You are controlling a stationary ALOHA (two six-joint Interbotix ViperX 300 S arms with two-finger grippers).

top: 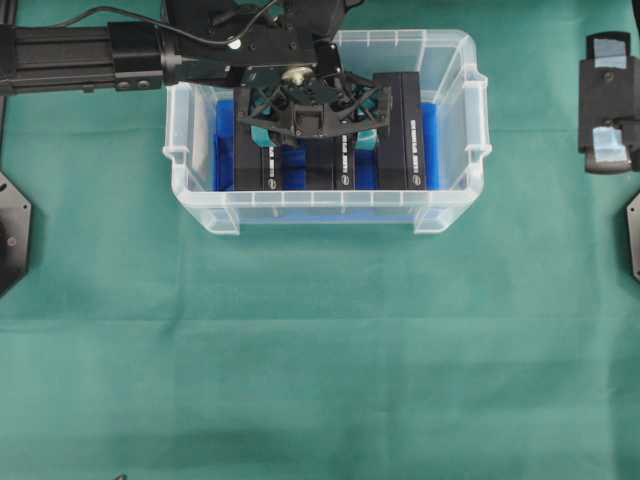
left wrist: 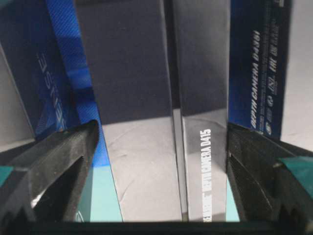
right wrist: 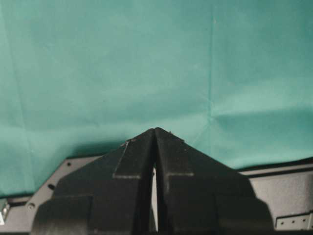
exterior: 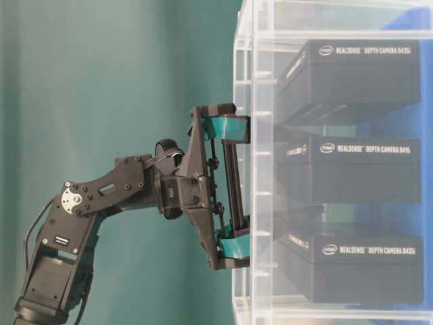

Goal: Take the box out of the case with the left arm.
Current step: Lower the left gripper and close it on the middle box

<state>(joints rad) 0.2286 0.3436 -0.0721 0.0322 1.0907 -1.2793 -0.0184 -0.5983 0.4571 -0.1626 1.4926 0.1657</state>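
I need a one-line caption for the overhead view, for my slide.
Open left gripper poised over black camera boxes standing in the clear case on green cloth.

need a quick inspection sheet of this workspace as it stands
surface: green cloth, creased, bare in front of the case
job's things: clear case with blue lining; three black boxes stand side by side inside, all still in the case
clutter: nothing seen
grippers: left gripper open wide, reaching into the case, fingers on either side of the middle box, not closed on it; right gripper shut, empty, parked over the cloth at the right edge
cables: black cable runs along the left arm
surroundings: black mounting plates at the left and right table edges
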